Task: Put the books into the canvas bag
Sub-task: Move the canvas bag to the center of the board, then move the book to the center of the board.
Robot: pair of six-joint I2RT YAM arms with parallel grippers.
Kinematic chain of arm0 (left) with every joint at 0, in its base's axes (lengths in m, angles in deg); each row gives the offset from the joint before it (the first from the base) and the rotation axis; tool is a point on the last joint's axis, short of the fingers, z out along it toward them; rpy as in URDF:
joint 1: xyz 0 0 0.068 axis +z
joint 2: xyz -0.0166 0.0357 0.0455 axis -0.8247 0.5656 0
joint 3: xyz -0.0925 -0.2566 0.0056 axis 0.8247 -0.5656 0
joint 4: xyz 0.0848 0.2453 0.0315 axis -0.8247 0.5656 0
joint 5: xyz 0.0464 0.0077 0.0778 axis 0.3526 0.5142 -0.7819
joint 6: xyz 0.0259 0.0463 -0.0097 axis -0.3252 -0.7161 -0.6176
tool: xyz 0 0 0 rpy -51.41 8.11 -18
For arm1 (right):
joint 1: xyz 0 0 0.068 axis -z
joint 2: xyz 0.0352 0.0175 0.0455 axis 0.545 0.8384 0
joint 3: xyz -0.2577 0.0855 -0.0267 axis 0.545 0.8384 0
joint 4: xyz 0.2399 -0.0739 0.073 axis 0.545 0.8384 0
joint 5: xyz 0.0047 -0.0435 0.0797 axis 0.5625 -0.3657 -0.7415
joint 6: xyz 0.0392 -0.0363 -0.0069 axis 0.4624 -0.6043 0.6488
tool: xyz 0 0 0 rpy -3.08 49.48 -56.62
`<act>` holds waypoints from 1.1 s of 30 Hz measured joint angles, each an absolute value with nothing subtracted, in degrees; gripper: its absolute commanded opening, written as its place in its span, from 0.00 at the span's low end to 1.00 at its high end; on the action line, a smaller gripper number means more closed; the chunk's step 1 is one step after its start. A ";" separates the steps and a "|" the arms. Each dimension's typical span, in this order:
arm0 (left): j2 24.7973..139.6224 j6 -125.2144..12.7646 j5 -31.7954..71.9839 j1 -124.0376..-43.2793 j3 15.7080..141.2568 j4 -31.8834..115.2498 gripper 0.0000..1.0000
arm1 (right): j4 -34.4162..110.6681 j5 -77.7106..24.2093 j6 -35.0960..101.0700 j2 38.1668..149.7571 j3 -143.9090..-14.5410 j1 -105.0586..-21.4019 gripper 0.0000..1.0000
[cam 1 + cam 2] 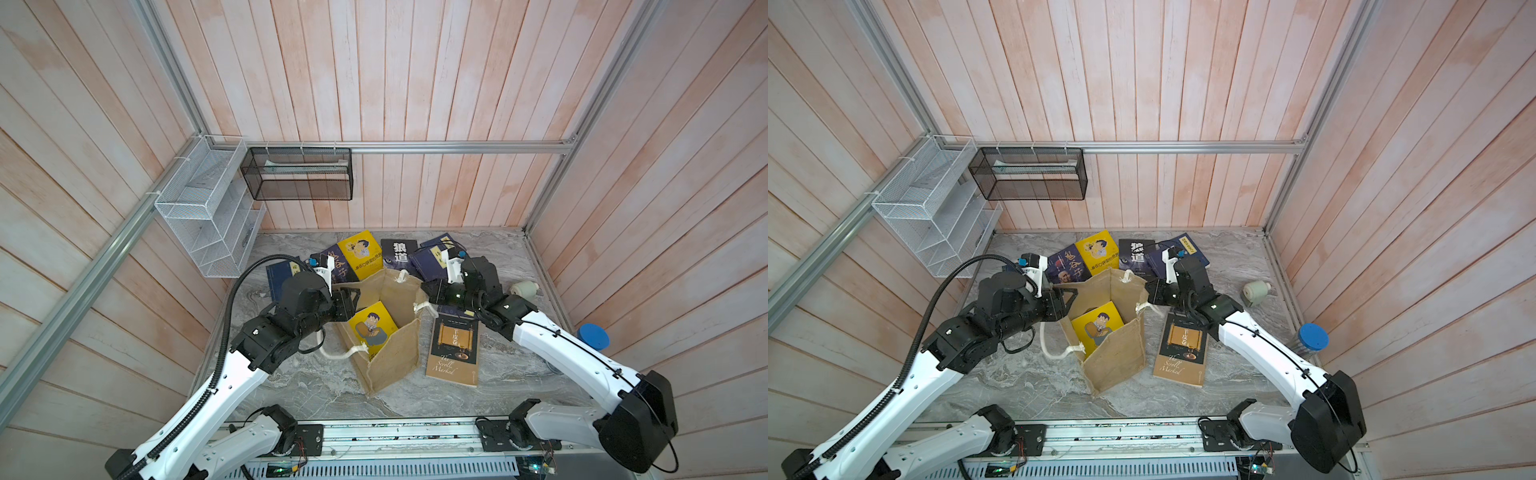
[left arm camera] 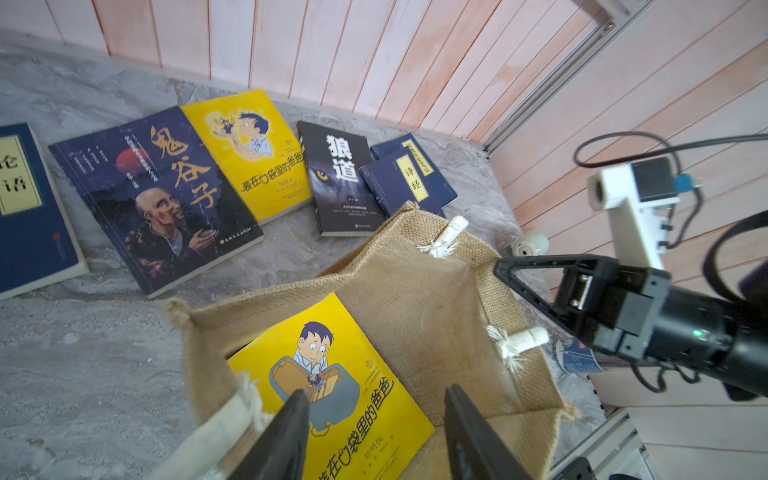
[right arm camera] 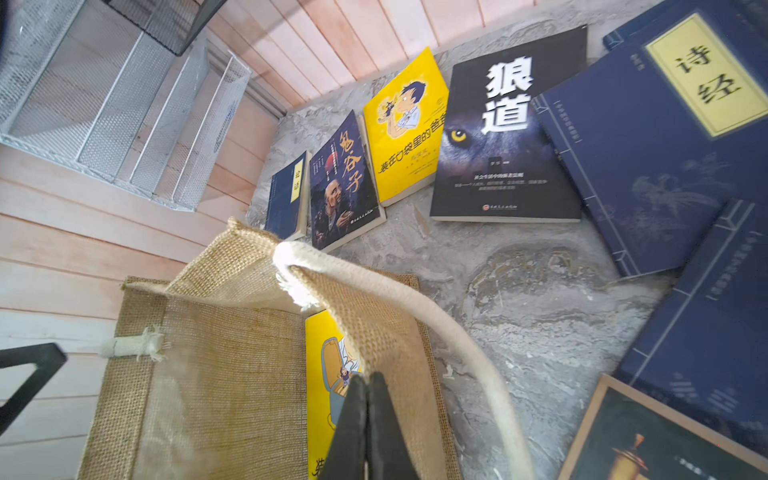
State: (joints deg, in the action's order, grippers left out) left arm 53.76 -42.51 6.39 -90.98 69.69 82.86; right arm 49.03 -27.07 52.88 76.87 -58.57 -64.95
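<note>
The tan canvas bag (image 1: 395, 353) (image 1: 1117, 357) stands open at the table's middle. One yellow cartoon book (image 1: 372, 328) (image 2: 353, 353) leans inside it. My left gripper (image 1: 352, 300) (image 2: 376, 391) hovers open over the bag's left rim, above that book and holding nothing. On the right, the bag's rim is pinched by my shut right gripper (image 1: 424, 287) (image 3: 365, 376). Behind the bag lie a yellow book (image 1: 359, 253), a black one (image 1: 399, 253) and navy books (image 1: 432, 259) (image 1: 336, 266). A brown-and-black book (image 1: 455, 349) lies right of the bag.
A white roll (image 1: 524, 288) and a blue-lidded jar (image 1: 593, 336) sit near the right wall. A white wire basket (image 1: 208, 216) and a black mesh basket (image 1: 299, 174) hang on the back-left walls. A rope handle (image 1: 332, 353) droops from the bag's left side.
</note>
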 measured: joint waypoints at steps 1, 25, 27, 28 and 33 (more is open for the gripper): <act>53.76 -42.66 6.41 -90.98 70.46 82.86 0.55 | 48.99 -27.33 52.88 76.32 -58.07 -63.88 0.00; 48.28 -43.21 1.60 -80.14 68.14 91.64 0.73 | 57.56 -12.71 49.54 71.31 -68.97 -74.15 0.36; 48.98 -44.32 5.38 -73.97 66.37 90.14 0.74 | 56.70 -8.80 48.29 75.88 -73.76 -80.47 0.36; 49.52 -44.82 7.15 -71.15 65.47 89.35 0.74 | 55.87 -7.70 47.68 77.85 -75.11 -82.63 0.36; 58.46 -47.58 20.84 -54.57 62.63 85.61 0.74 | 51.09 -3.79 45.16 92.78 -82.24 -91.79 0.37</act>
State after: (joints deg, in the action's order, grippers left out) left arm 58.46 -47.58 20.84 -54.57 62.63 85.61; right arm 51.09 -3.79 45.16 92.78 -82.24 -91.79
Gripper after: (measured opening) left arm 0.738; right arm 0.369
